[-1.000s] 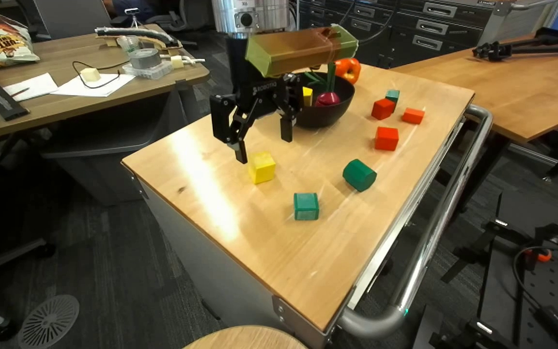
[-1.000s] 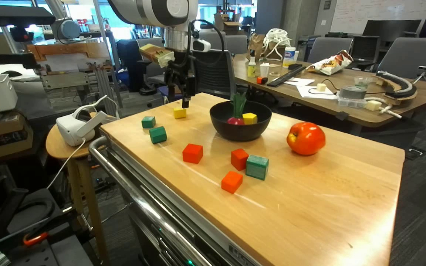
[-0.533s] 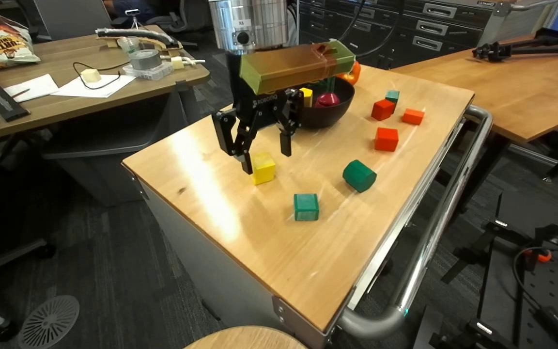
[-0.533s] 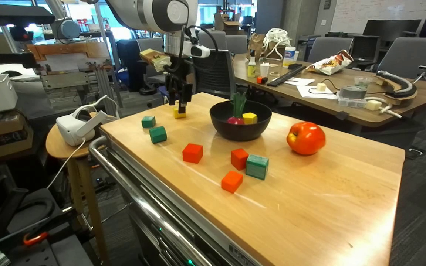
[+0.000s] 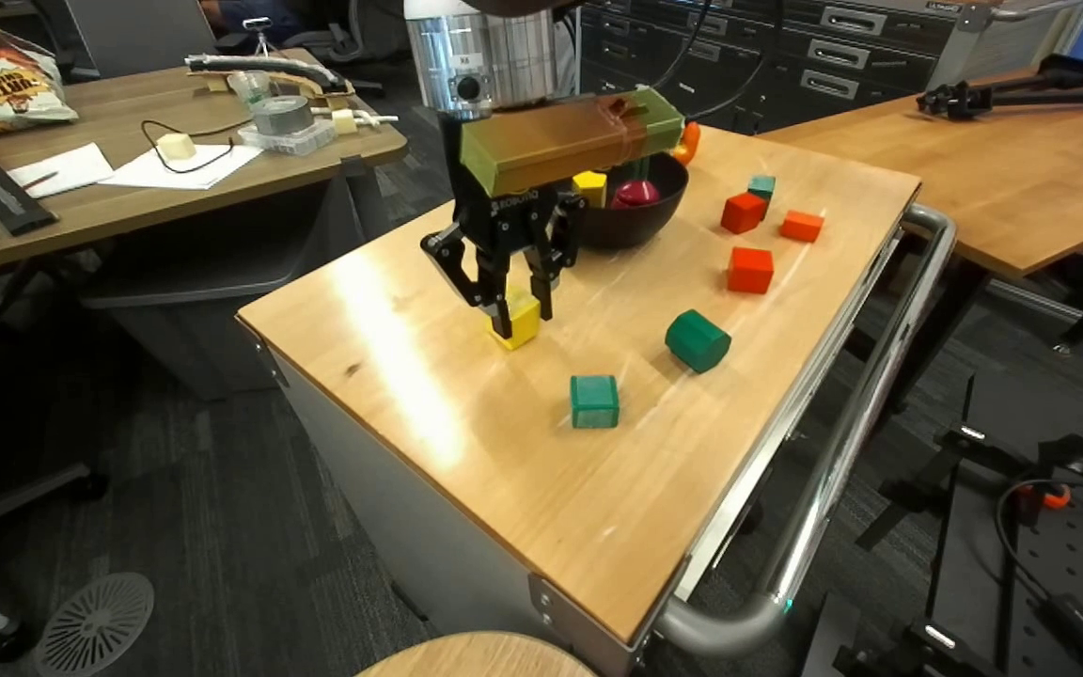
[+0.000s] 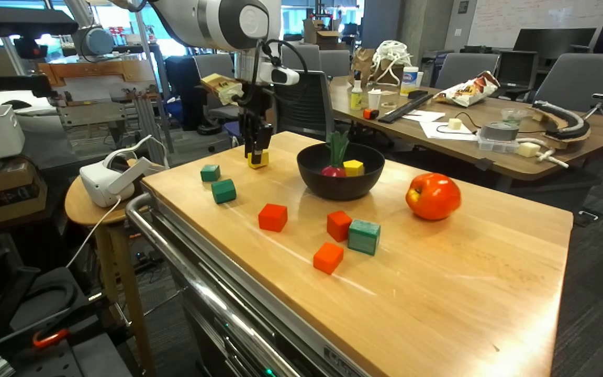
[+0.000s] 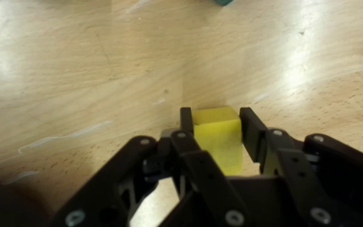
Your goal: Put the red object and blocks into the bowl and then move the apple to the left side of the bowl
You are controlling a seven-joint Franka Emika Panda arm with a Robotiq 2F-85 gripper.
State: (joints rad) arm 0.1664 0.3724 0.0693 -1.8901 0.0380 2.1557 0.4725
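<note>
Counting from where I stand, I make it two things home: the leafy red toy fruit [image 6: 333, 171] and one yellow block [image 6: 353, 168], both inside the black bowl [image 6: 341, 188]. The second yellow block [image 7: 221, 142] is being dealt with, the pincer [image 7: 216, 119] clamped on it from two sides; whether it rests on the surface [image 6: 437, 277] or hangs just above, I can't tell. Carrying it over to the bowl would be my guess for what follows.

That leaves six blocks out on the surface: a small green block [image 6: 210, 173], a six-sided green block [image 6: 223, 191] near it, a lone red-orange block [image 6: 272, 217], then a middle red-orange block [image 6: 338, 225] and a pale green block [image 6: 364, 236] side by side, perhaps touching, with a last red-orange block [image 6: 328, 257] near that pair.

The apple [image 6: 433, 196] stands a little apart from the bowl, on the far side of it from the pincer. Whose left the task means I can't say, but I'd judge that move undone and due last.
</note>
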